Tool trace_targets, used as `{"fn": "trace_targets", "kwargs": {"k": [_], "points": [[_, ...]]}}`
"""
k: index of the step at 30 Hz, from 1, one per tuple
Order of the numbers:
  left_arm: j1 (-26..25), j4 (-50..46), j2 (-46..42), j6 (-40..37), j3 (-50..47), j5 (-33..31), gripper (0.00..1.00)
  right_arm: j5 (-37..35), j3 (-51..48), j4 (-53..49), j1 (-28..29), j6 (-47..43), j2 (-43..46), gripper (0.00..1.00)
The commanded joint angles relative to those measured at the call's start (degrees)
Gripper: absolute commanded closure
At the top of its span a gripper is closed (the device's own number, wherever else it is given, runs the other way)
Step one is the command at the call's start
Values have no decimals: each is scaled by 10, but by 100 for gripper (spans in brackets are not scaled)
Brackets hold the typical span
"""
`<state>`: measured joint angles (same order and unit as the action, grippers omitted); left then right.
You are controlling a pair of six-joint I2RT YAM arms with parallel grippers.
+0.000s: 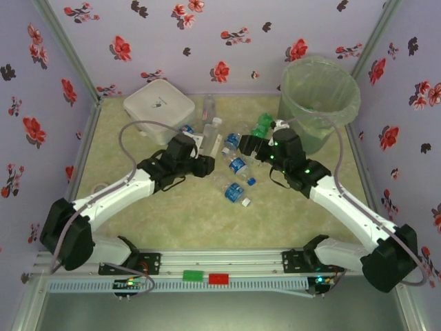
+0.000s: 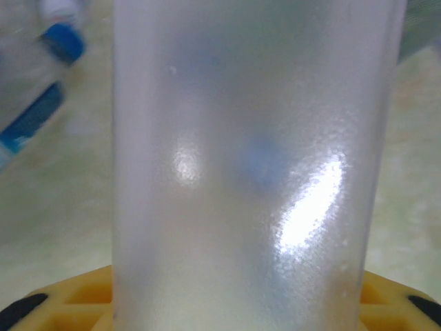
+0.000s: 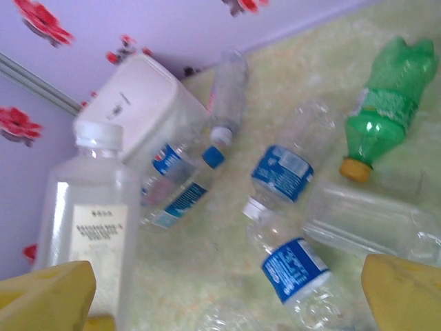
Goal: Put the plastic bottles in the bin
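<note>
Mid-table, the left tool (image 2: 238,303) clamps a frosted bottle (image 2: 248,172), the right tool (image 3: 227,269) gapes wide near the bin (image 1: 331,114).

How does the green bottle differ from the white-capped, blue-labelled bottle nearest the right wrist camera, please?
The green bottle is tinted green; the blue-labelled bottle is clear. The green bottle has a yellow-orange cap, the blue-labelled bottle a white one. Both lie capped on their sides on the table.

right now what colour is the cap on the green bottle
Yellow-orange. The green bottle lies on its side; its cap shows best in the right wrist view.
</note>
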<state>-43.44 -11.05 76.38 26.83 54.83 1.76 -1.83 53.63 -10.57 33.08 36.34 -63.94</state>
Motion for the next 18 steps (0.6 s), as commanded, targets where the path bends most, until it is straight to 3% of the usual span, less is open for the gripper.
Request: {"fn": "trace_targets", "kwargs": {"k": [1, 10, 18], "points": [[-23, 119, -25, 40, -19, 36, 100, 63, 25, 10, -15, -13, 25, 0], [-64, 200, -6, 46, -26, 61, 100, 171, -15, 132, -16, 40, 20, 1], [-95, 214, 18, 26, -17, 73, 99, 180, -35, 198, -16, 74, -25, 11]]}}
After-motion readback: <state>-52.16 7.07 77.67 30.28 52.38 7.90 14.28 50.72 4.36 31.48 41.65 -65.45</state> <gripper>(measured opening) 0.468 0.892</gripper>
